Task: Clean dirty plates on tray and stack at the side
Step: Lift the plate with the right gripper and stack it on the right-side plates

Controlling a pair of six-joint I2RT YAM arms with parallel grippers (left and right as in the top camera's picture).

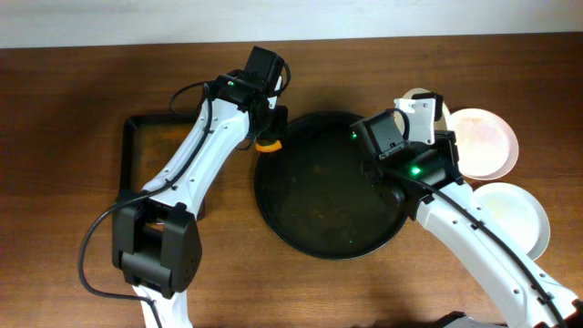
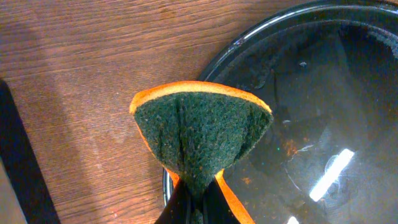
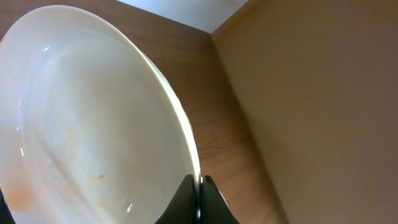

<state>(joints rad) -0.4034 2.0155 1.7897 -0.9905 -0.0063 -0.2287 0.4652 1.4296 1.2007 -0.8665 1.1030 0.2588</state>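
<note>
The black round tray (image 1: 319,205) lies mid-table with no plates on it; it also shows in the left wrist view (image 2: 323,93). My left gripper (image 1: 270,137) (image 2: 199,202) is shut on a green and orange sponge (image 1: 268,144) (image 2: 202,134), held over the tray's left rim. My right gripper (image 1: 430,118) (image 3: 200,182) is shut on the rim of a white plate (image 1: 444,113) (image 3: 87,124), held tilted beyond the tray's right rim, with faint orange marks on it. Two more white plates lie on the table to the right, one pinkish (image 1: 483,141) and one white (image 1: 512,217).
A rectangular dark tray (image 1: 132,169) lies at the left, partly under my left arm. Orange specks dot the black tray's floor (image 2: 291,146). A wall edge shows behind the held plate in the right wrist view.
</note>
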